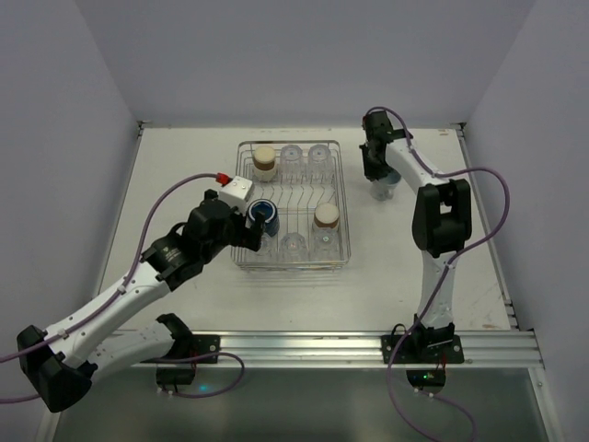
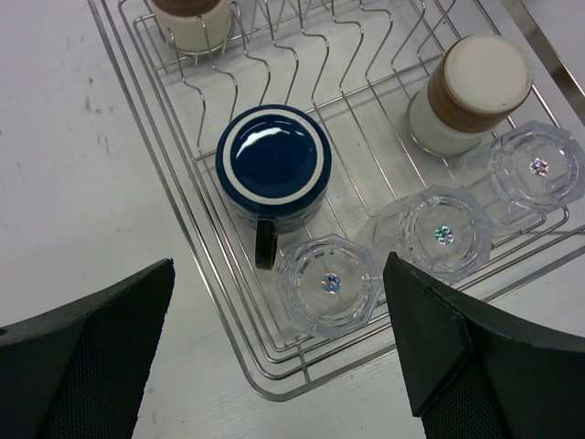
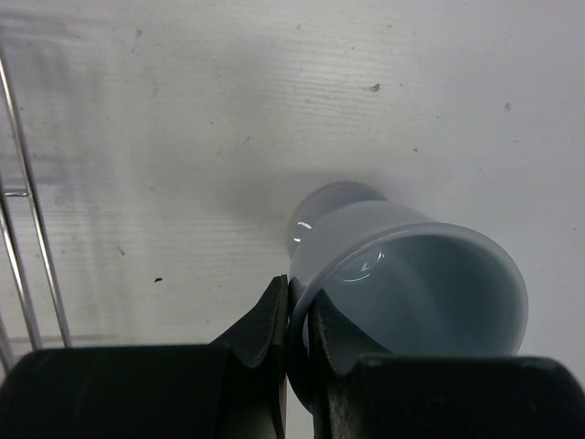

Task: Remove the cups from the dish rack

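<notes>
My right fingers pinch the rim of the pale blue-grey cup low at the desk, beside the dish rack; release comes next, I judge. My left fingers gape wide over the racked dark blue mug.

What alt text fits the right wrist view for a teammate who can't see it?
The shut right tool pinches the rim of an upright pale blue-grey cup, seen from above against the white table. Wires of the dish rack show at far left.
</notes>
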Controlling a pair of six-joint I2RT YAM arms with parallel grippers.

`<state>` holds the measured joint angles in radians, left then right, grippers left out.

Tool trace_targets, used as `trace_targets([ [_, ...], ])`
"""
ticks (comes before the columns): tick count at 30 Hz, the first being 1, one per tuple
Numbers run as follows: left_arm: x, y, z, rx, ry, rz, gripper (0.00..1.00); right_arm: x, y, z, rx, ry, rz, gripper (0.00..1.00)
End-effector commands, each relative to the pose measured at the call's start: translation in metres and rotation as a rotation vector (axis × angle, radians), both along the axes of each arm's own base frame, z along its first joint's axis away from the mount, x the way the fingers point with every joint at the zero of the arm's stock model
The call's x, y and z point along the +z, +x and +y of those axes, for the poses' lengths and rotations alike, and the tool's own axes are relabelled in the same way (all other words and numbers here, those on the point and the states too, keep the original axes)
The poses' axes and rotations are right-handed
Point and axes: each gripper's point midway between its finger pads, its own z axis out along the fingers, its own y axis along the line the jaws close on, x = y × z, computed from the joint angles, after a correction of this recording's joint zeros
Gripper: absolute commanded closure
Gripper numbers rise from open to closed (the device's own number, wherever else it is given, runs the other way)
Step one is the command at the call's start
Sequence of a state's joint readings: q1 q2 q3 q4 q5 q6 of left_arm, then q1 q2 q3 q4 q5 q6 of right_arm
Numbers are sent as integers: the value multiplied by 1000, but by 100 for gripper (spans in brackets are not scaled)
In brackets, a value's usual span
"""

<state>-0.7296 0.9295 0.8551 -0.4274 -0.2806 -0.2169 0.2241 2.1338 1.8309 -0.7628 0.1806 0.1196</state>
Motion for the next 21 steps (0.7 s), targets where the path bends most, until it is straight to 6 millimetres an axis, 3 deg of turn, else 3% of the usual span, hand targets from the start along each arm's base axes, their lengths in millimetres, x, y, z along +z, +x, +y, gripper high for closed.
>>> trace_targets([
  [1,12,7,-8,-23,-29,-19,0,15,15,-12,7,-80,-62,100],
  [4,13,8,-14,-34,-45,-2,0,12,16,-9,6,-64,-68,99],
  [5,18,9,-17,-42,-56,-3,0,14,16,-8,6,-58,-76,85],
  [6,18,9,-20,-49,-58,6,0,15,14,-8,1,-56,-80,75],
  [8,22,13,-21,-33,-62,6,0,36,15,-7,-3,-34,-133,61],
  [9,21,15,-18,-14,-48,13,0,40,12,-6,-11,-20,-142,46],
  [10,22,16,-18,-4,-49,19,0,50,14,-3,-11,-1,-177,39],
  [11,22,19,-21,0,-48,26,0,72,11,-3,-13,21,-225,34],
  [12,21,20,-23,-2,-50,36,0,74,5,2,-8,56,-229,25],
  [13,20,21,-25,3,-58,45,0,82,2,4,-8,78,-246,22],
  [14,16,24,-29,5,-50,59,0,107,-2,7,-1,110,-305,20],
  [15,14,27,-27,25,-41,60,0,106,-11,10,1,139,-302,17],
  [20,-4,48,-24,136,19,95,0,152,-44,24,11,295,-455,7],
  [21,-6,52,-24,154,21,94,0,157,-63,27,10,341,-478,6],
])
